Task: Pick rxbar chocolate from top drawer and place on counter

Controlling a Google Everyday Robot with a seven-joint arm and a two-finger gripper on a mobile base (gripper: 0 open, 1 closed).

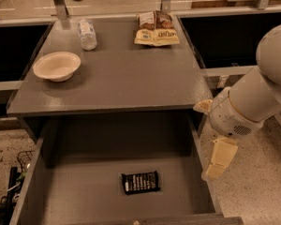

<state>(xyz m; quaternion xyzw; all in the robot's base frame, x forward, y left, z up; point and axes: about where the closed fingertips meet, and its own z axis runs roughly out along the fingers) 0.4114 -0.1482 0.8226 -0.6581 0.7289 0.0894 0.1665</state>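
Observation:
The rxbar chocolate point(140, 182) is a small black wrapper bar with white lettering. It lies flat on the bottom of the open top drawer point(75, 196), near the front and a little right of middle. The dark grey counter point(117, 74) lies above and behind the drawer. My gripper point(215, 163) hangs from the white arm point(253, 102) at the right, just outside the drawer's right wall and above floor level. It is to the right of the bar and apart from it, with nothing seen in it.
On the counter stand a white bowl point(57, 65) at the left, a clear plastic bottle point(87, 33) lying at the back, and a tan-and-brown snack bag point(156, 28) at the back right. Black recessed bins point(234, 36) flank the counter. Cables point(14, 182) lie on the floor at the left.

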